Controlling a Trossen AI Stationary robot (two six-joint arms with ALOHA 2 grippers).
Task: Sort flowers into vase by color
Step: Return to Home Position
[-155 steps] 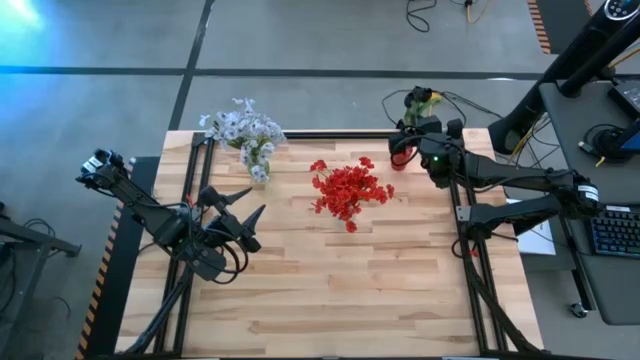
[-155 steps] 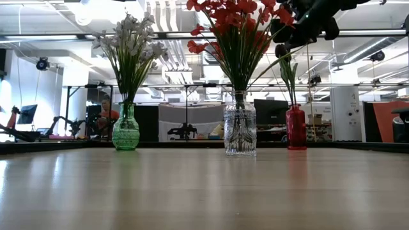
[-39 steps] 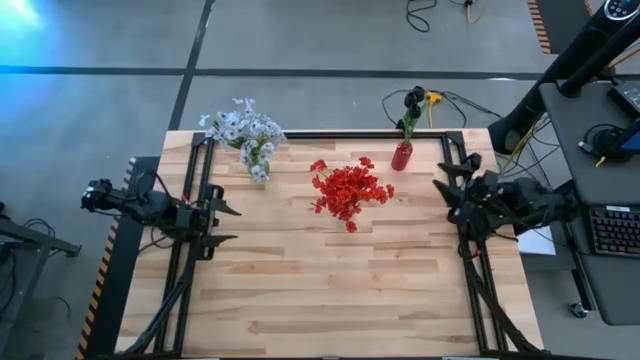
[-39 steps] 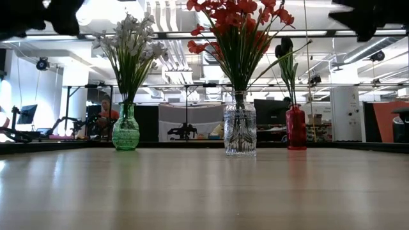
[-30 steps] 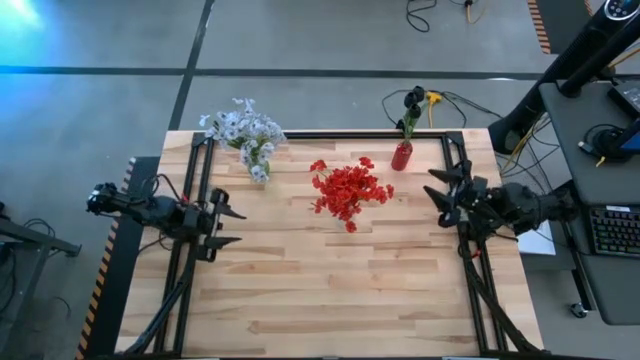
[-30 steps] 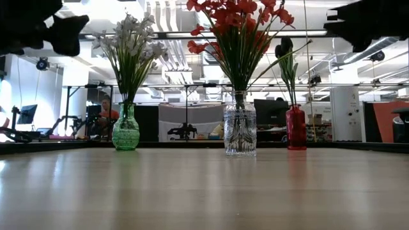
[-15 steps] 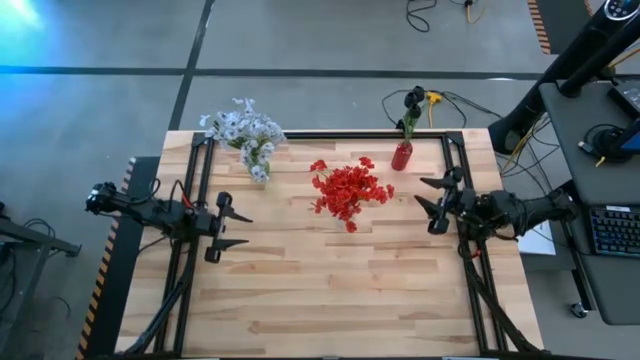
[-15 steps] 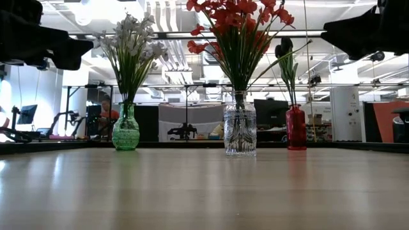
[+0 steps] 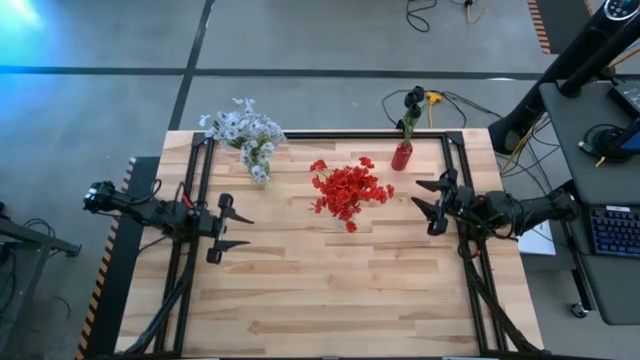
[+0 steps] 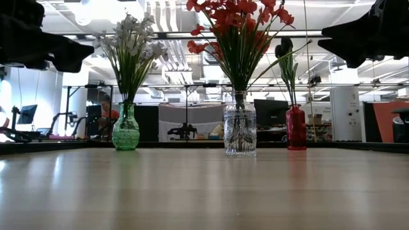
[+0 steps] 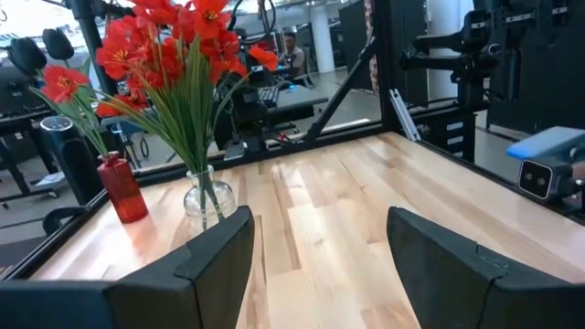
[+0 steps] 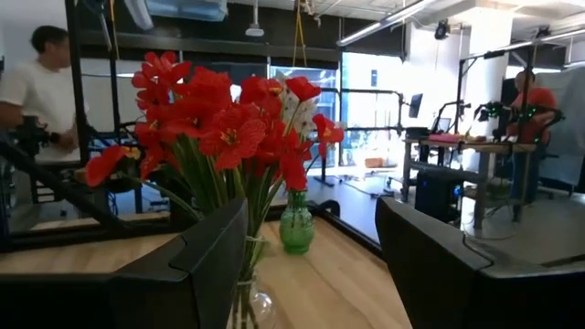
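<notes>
Three vases stand along the table's far half. A green vase [image 10: 126, 131] at the far left holds pale white-lavender flowers [image 9: 243, 130]. In the middle, a clear glass vase [image 10: 239, 133] holds red flowers [image 9: 348, 190]. A red vase [image 9: 401, 156] at the far right holds a dark flower [image 10: 283, 50]. My left gripper [image 9: 232, 230] hovers open over the table's left side, pointing right, toward the clear vase [image 11: 206, 199]. My right gripper [image 9: 430, 207] hovers open at the right side, pointing left at the red flowers [image 12: 224, 128]. Both hold nothing.
Black frame rails [image 9: 190, 180] run along the table's left and right sides. The near half of the wooden top [image 9: 330, 300] is bare. Beyond the right edge lie cables and a keyboard [image 9: 612, 232]. People [image 12: 41, 82] show in the room behind.
Both grippers have come lower. The left has gone slightly toward the near edge, the right farther that way, away from the red vase. The left's fingers have stayed open; the right's have opened. The vases and flowers have not moved.
</notes>
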